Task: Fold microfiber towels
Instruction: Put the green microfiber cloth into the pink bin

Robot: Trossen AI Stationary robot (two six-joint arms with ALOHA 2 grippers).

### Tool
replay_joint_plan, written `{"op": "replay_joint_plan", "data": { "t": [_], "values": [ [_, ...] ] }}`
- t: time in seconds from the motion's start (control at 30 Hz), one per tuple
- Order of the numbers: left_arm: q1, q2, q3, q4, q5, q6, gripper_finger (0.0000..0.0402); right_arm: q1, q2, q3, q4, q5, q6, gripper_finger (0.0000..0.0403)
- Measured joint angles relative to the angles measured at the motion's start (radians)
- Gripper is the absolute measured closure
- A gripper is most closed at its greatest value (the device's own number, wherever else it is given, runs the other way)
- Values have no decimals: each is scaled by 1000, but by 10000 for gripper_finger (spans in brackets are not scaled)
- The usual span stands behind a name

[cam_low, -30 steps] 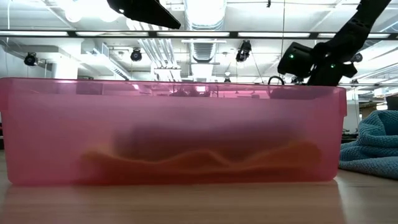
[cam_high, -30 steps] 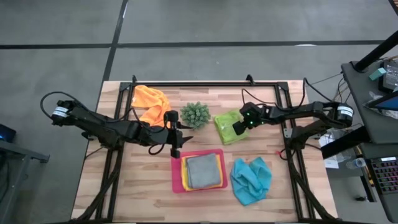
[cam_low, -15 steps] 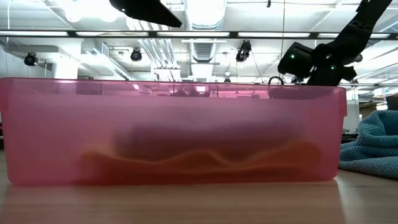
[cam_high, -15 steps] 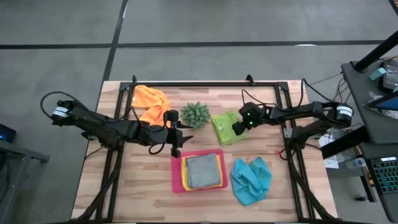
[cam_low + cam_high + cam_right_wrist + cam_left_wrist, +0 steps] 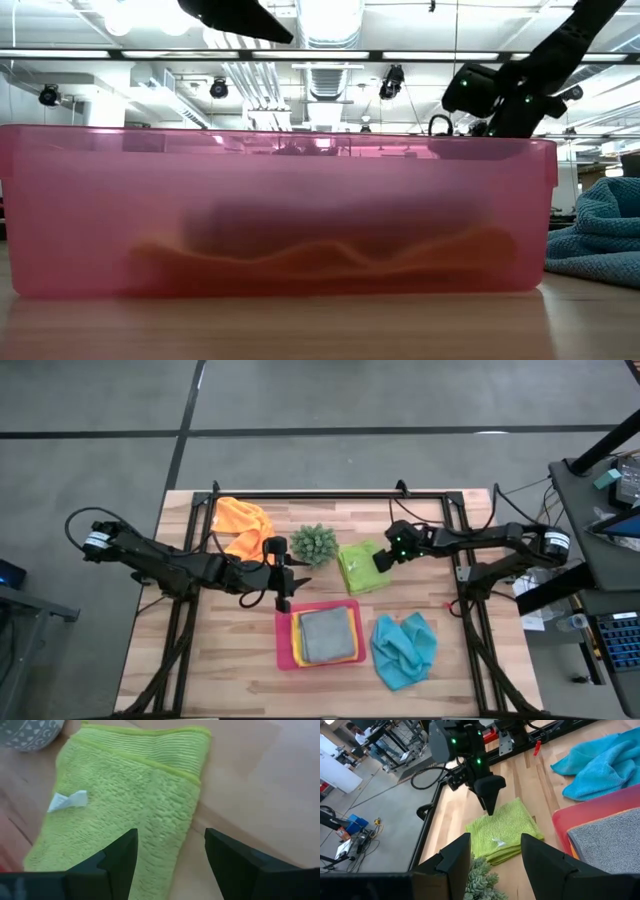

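The lime green towel (image 5: pixel 360 567) lies folded flat on the table between the plant and my right arm, with a white tag (image 5: pixel 67 800) on top. It also shows in the left wrist view (image 5: pixel 505 827) and the right wrist view (image 5: pixel 135 805). My right gripper (image 5: pixel 381 562) is open, its fingers pointing down over the towel's right edge (image 5: pixel 489 802). My left gripper (image 5: pixel 288 575) is open and empty, beside the pink tray's far left corner. A grey towel (image 5: pixel 326 634) lies on a yellow one in the tray. The orange towel (image 5: pixel 245 525) and blue towel (image 5: pixel 405 648) lie crumpled. My right gripper stands with its open fingers (image 5: pixel 490 807) pointing down at the lime towel's right edge. I cannot tell whether the tips touch the cloth.
The spiky green plant (image 5: pixel 315 545) stands just left of the lime towel. The pink tray (image 5: pixel 283 650) sits at the near middle and fills the low view (image 5: pixel 280 210). Black frame rails run along the table's far, left and right sides.
My right gripper has barely moved and is still at the lime towel's right edge. The towel now lies a little closer to the plant.
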Motion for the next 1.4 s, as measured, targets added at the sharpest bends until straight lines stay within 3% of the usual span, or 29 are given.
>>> {"op": "replay_joint_plan", "data": {
  "t": [0.13,0.33,0.5,0.6,0.77,0.9,1.17,1.4],
  "values": [
    [2,0,-1,14,0,0,243,1,51,-2,30,-1,-2,184],
    [6,0,-10,14,0,0,243,2,141,-3,197,-110,-27,184],
    [6,0,-11,14,0,0,243,2,185,3,263,-138,-49,190],
    [6,0,-11,14,0,0,243,1,196,3,266,-137,-53,221],
    [6,0,-11,14,0,0,243,2,200,2,261,-140,-74,318],
    [6,0,-11,18,0,0,243,2,180,0,247,-140,-102,384],
    [17,0,-18,60,28,-4,243,49,56,-2,184,-120,-226,390],
    [67,55,-44,250,115,-4,243,175,-92,0,52,44,-361,391]
  ]
}}
